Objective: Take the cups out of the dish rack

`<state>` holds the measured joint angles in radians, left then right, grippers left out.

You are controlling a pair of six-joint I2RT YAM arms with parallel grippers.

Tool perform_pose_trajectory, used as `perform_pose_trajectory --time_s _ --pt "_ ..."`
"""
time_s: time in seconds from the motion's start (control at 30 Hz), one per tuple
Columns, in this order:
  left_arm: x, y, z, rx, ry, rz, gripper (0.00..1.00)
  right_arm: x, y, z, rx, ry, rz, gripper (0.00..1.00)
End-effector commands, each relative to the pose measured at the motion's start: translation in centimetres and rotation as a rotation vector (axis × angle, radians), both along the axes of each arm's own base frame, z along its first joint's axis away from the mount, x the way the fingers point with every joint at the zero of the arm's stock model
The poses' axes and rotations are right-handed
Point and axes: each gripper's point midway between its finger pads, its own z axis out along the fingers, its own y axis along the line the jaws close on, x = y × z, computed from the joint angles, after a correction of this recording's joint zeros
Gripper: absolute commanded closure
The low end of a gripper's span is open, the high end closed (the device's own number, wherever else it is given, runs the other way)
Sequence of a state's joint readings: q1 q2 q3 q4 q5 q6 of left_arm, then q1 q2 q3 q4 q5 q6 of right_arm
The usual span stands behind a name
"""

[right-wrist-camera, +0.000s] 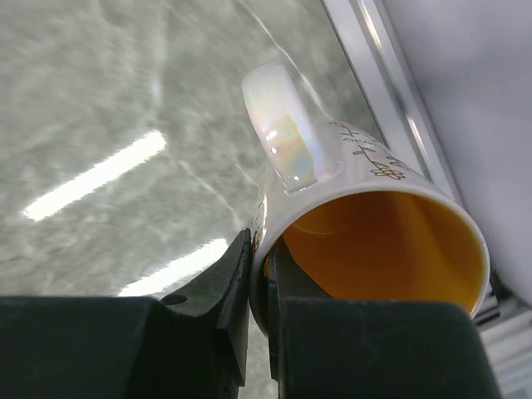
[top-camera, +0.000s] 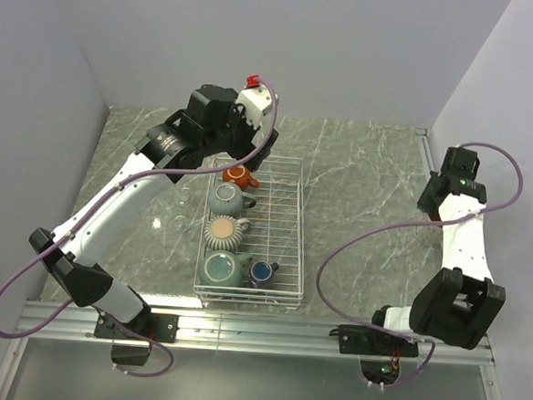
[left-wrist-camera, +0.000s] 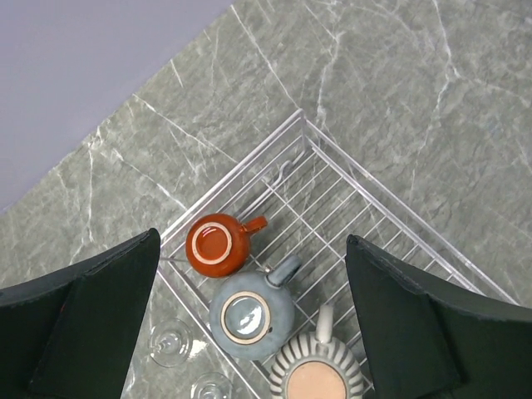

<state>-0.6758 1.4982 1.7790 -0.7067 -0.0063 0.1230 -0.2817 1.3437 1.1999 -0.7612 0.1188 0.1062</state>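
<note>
Dish rack mid-table, five cups inside. Lined up along its left side, far to near: red-brown mug, grey-teal mug, ribbed beige cup, second grey-teal mug, small dark-blue cup just beside the last. Poised above the far end, jaws spread wide and holding nothing: left gripper. Pinched by its rim wall in the right gripper, tilted near the table's right rail, well apart from the rack: white mug with orange inside. Just left of the rack, on the table: clear stemmed glasses.
</note>
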Motion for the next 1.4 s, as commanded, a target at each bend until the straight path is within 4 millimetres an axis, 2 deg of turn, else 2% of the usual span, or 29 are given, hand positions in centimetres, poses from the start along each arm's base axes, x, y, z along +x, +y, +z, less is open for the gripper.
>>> perform_pose_trajectory --time_s 0.0,0.13,0.4,0.63,0.67,0.7,0.8,0.83,0.97,1.03,1.07,1.13,1.17,1.3,1.37 --pt "-0.4 0.6 0.7 0.012 -0.032 -0.004 0.01 2.6 -0.3 1.0 0.032 -0.119 0.023 1.00" --pt "-0.6 0.8 0.7 0.014 -0.034 -0.001 0.02 2.3 -0.9 -1.5 0.027 -0.053 0.003 1.00" --pt "-0.6 0.6 0.1 0.017 -0.015 -0.011 0.02 3.3 -1.8 -4.7 0.068 0.014 0.006 1.00" --pt "-0.4 0.4 0.0 0.028 -0.014 -0.014 0.02 3.3 -2.2 -6.1 0.071 0.072 0.000 1.00" --pt "-0.4 0.4 -0.1 0.030 -0.011 -0.013 0.02 3.3 -2.1 -6.1 0.072 0.073 0.003 0.95" --pt "-0.4 0.4 -0.2 0.029 -0.009 -0.014 0.02 3.3 -2.0 -6.1 0.077 0.075 0.008 0.84" --pt "-0.3 0.4 -0.6 0.041 -0.002 -0.014 0.02 3.5 -1.5 -5.4 0.089 0.056 0.024 0.63" --pt "-0.5 0.3 -0.6 0.040 0.000 -0.027 0.02 3.6 -1.2 -5.2 0.094 0.047 0.033 0.52" --pt "-0.4 0.4 -1.6 0.090 0.005 -0.046 0.02 3.8 -0.3 -3.9 0.118 -0.004 0.051 0.37" --pt "-0.4 0.5 -3.1 0.140 0.032 -0.059 0.03 3.5 -0.1 -2.9 0.093 -0.018 0.045 0.34" --pt "-0.3 0.7 -3.7 0.183 0.029 -0.080 0.05 3.4 -0.2 -1.9 0.065 -0.037 0.035 0.28" --pt "-0.4 1.1 -6.0 0.278 0.071 -0.117 0.10 3.2 0.1 -0.8 0.044 -0.060 0.031 0.27" --pt "-0.5 1.1 -6.8 0.336 0.064 -0.169 0.11 3.0 0.3 0.4 0.028 -0.094 0.029 0.11" --pt "-0.1 1.4 -11.2 0.524 0.115 -0.288 0.16 2.7 1.4 3.2 0.008 -0.177 0.042 0.10" --pt "-0.3 1.7 -12.8 0.592 0.154 -0.341 0.17 2.7 2.5 4.2 0.011 -0.208 0.071 0.10"
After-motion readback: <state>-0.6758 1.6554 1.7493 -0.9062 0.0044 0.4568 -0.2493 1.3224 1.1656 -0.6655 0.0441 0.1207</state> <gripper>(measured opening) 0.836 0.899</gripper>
